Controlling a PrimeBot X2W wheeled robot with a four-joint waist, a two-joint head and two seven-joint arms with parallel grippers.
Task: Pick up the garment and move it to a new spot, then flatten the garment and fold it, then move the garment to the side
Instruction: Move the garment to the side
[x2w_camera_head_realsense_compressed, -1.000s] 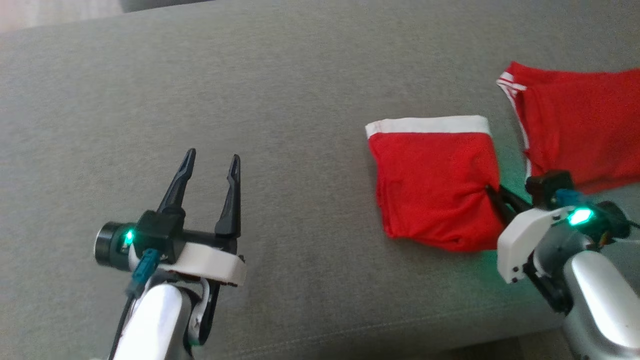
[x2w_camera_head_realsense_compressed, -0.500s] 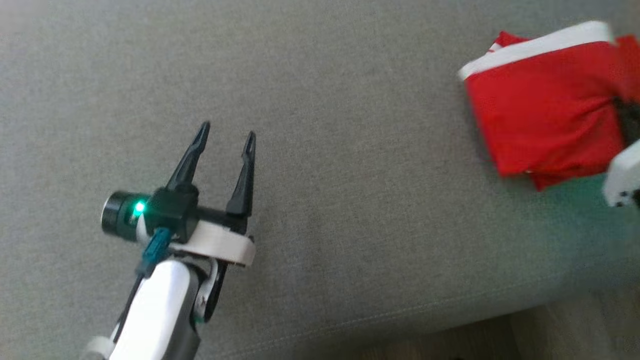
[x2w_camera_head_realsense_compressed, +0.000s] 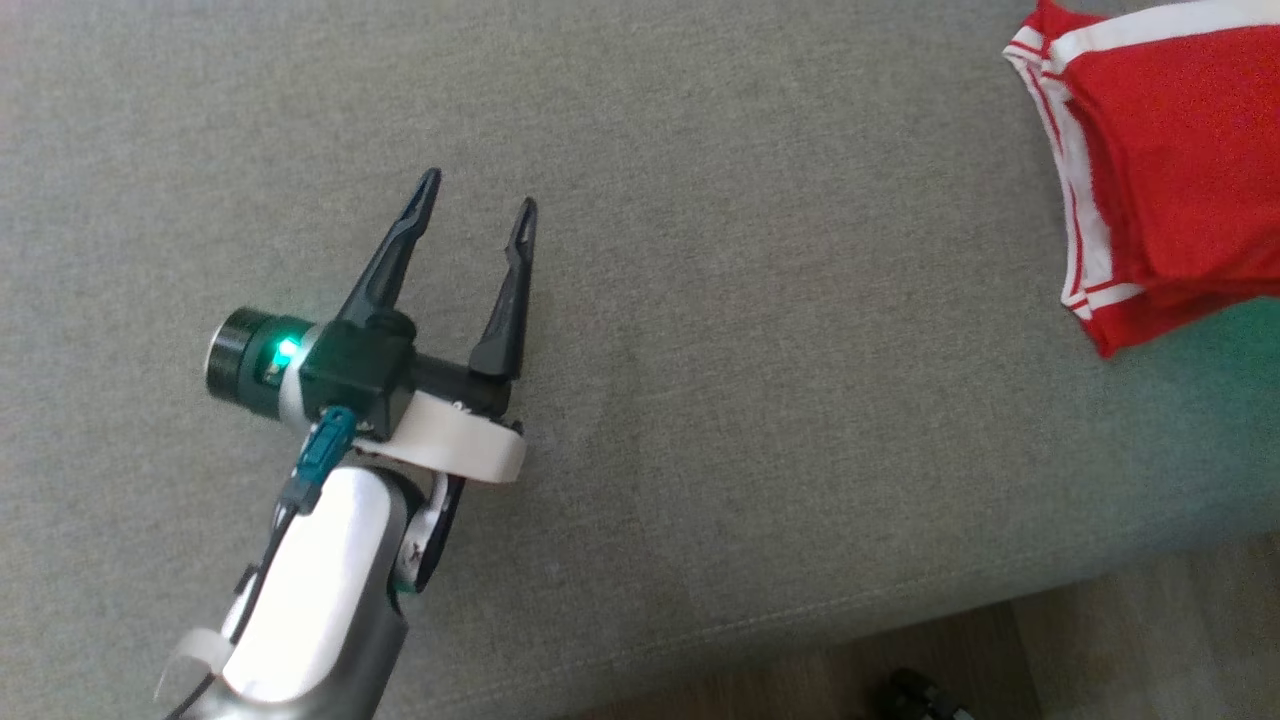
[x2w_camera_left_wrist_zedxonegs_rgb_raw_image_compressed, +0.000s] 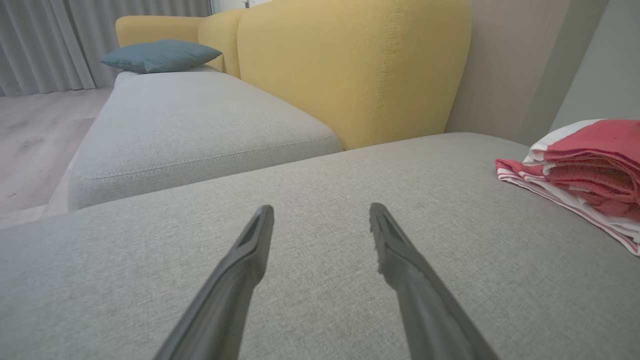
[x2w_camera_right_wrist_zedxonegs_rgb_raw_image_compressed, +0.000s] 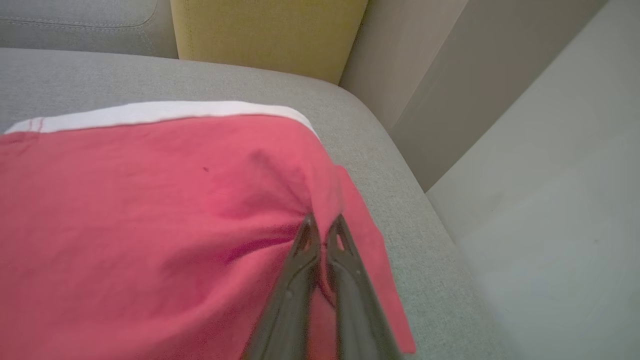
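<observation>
The garment (x2w_camera_right_wrist_zedxonegs_rgb_raw_image_compressed: 150, 210) is red with a white waistband, folded, and my right gripper (x2w_camera_right_wrist_zedxonegs_rgb_raw_image_compressed: 324, 220) is shut on its bunched edge. In the head view the garment (x2w_camera_head_realsense_compressed: 1200, 120) sits at the upper right corner, on top of a second red garment. From the left wrist view the red pile (x2w_camera_left_wrist_zedxonegs_rgb_raw_image_compressed: 590, 160) lies far off to the right. My left gripper (x2w_camera_head_realsense_compressed: 480, 187) hovers open over the bare grey cushion at centre left, well away from the cloth. Nothing is between its fingers (x2w_camera_left_wrist_zedxonegs_rgb_raw_image_compressed: 250, 250).
A second red garment with white side stripes (x2w_camera_head_realsense_compressed: 1085, 230) lies under the folded one. The grey couch seat (x2w_camera_head_realsense_compressed: 750, 400) ends at a front seam, with wood floor (x2w_camera_head_realsense_compressed: 1100, 660) beyond. A yellow backrest (x2w_camera_left_wrist_zedxonegs_rgb_raw_image_compressed: 350, 65), a blue pillow (x2w_camera_left_wrist_zedxonegs_rgb_raw_image_compressed: 160, 54) and a pale wall (x2w_camera_right_wrist_zedxonegs_rgb_raw_image_compressed: 525, 200) border the seat.
The head view has swung, so the whole picture shifted. My right gripper dragged the folded garment rightward onto the striped red garment and left the head view. The left gripper stayed open.
</observation>
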